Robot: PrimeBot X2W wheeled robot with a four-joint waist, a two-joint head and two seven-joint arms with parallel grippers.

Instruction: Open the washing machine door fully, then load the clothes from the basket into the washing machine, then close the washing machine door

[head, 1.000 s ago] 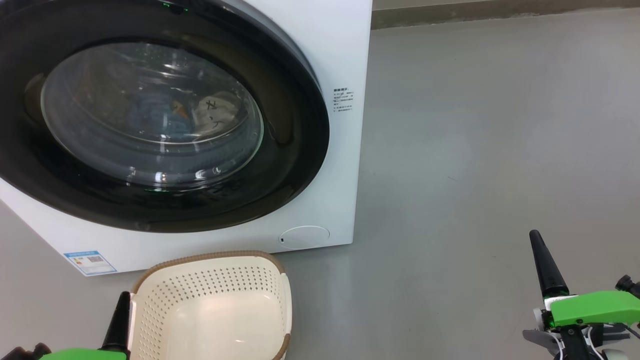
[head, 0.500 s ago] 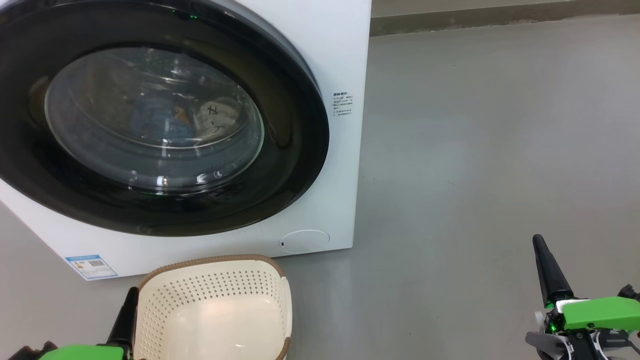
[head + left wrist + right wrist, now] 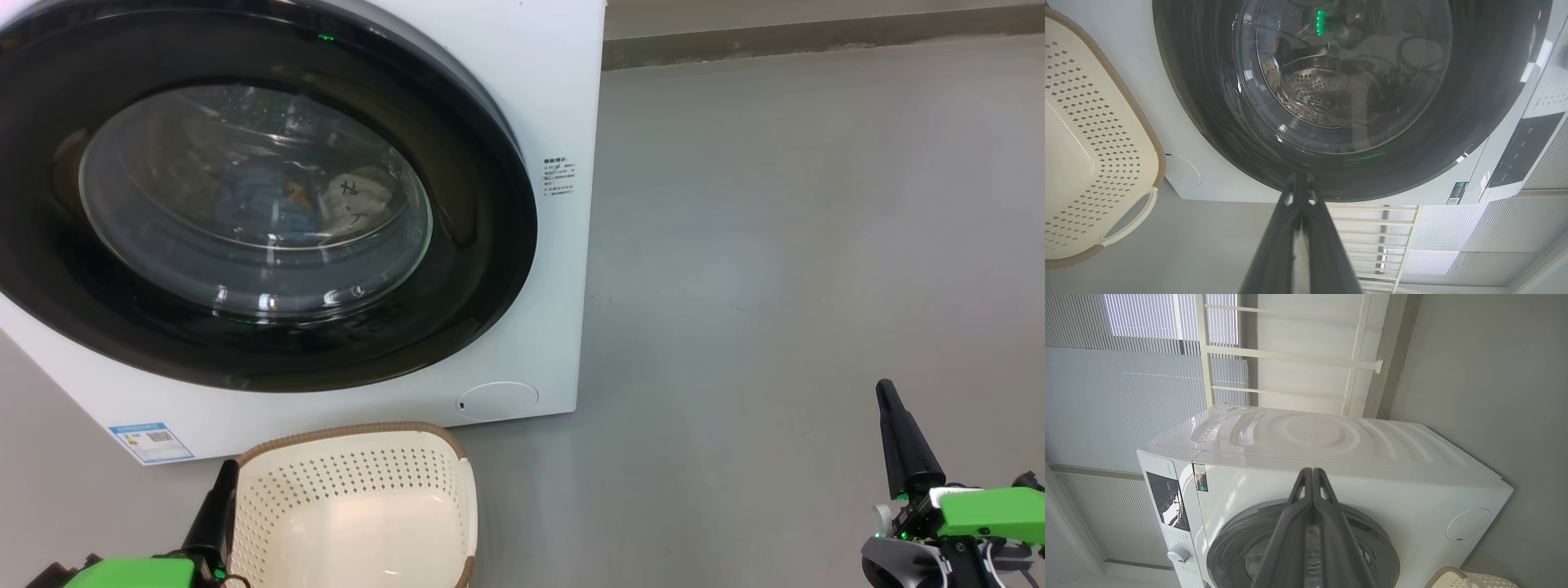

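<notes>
Washing machine door [image 3: 253, 204] shut; likely rigid, glossy, slippery; grasp at outer edge. Left gripper [image 3: 1300, 177], right gripper [image 3: 1312, 470] closed, empty.

We count 1 washing machine [image 3: 563, 98], 1 door [image 3: 482, 245], 1 basket [image 3: 351, 490]. 2 pincers: left pincer [image 3: 230, 467], right pincer [image 3: 884, 388]. We see 2 pcs of clothes [image 3: 355, 200].
</notes>
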